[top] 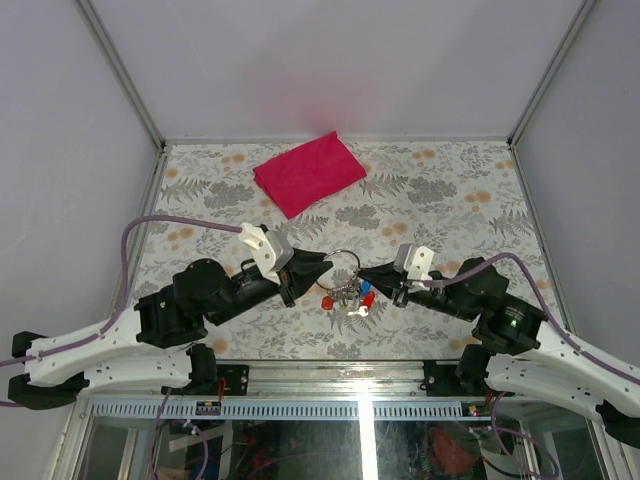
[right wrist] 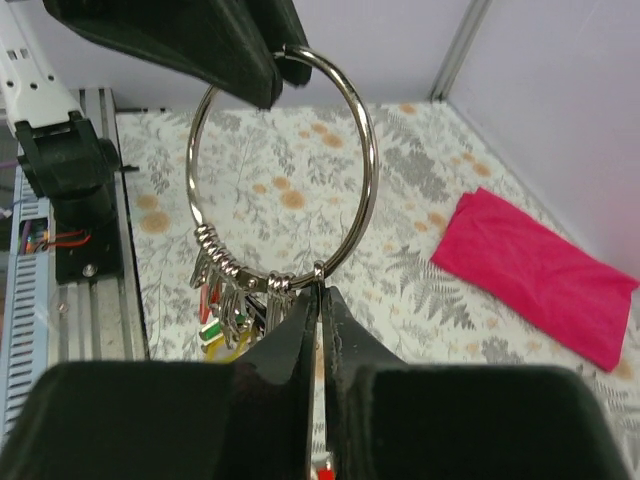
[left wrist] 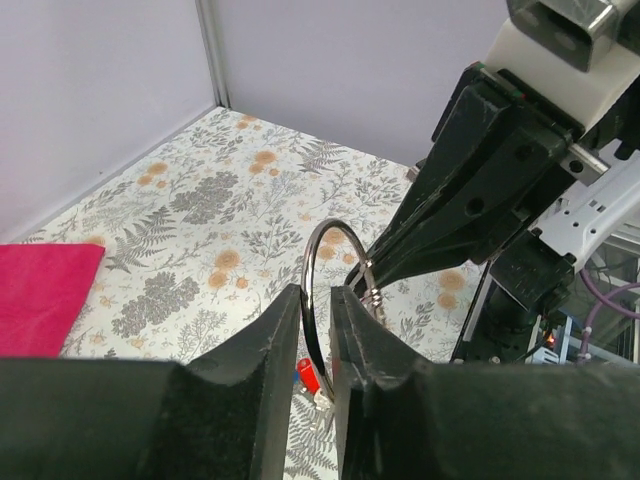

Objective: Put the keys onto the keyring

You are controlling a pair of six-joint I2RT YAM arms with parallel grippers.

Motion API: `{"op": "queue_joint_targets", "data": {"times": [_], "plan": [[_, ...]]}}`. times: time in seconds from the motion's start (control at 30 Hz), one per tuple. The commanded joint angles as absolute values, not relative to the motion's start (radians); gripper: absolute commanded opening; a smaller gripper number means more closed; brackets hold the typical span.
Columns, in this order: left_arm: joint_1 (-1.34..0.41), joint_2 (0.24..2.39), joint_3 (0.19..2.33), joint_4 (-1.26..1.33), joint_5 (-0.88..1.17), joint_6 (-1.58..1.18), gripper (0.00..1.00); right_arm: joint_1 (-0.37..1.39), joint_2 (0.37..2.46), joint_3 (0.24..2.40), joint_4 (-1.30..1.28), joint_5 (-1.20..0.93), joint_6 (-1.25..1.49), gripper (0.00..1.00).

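Holding keyring upright above table, bunch dangling under ring. Pinched at ring's lower side by R gripper, jaws together on the wire. Straddled on opposite side by L gripper, jaws a little apart, looking slack. Seeing red key and blue key at the bunch just below ring; can't tell if threaded or loose. Judging step as late threading or hand-over. Next: confirm both keys sit on wire before easing R; otherwise re-grip w/ L. Leaving cloth well beyond ring, out of the way. Open table either side of ring, walls well apart. Watch table's near edge, nearest limit to ring.
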State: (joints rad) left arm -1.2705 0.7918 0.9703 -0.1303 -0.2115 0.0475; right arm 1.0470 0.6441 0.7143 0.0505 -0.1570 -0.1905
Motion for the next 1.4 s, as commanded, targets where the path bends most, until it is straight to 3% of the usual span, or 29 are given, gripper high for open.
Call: {"op": "queue_joint_targets", "data": {"times": [0.0, 0.47, 0.83, 1.1, 1.37], "plan": [[-1.276, 0.768, 0.976, -0.072, -0.261, 0.029, 0.22, 1.042, 0.659, 0.861, -0.162, -0.102, -0.141, 0.0], [-1.276, 0.77, 0.875, 0.019, -0.276, -0.002, 0.49, 1.042, 0.936, 1.273, -0.797, -0.011, 0.049, 0.0], [-1.275, 0.758, 0.688, 0.197, -0.239, 0.036, 0.54, 1.039, 1.183, 1.511, -1.059, -0.019, 0.175, 0.0], [-1.276, 0.808, 0.607, 0.328, -0.165, 0.072, 0.55, 0.987, 1.275, 1.599, -1.163, -0.161, 0.28, 0.0], [-1.275, 0.815, 0.581, 0.457, -0.129, 0.096, 0.59, 0.962, 1.346, 1.665, -1.236, -0.154, 0.313, 0.0]]}}
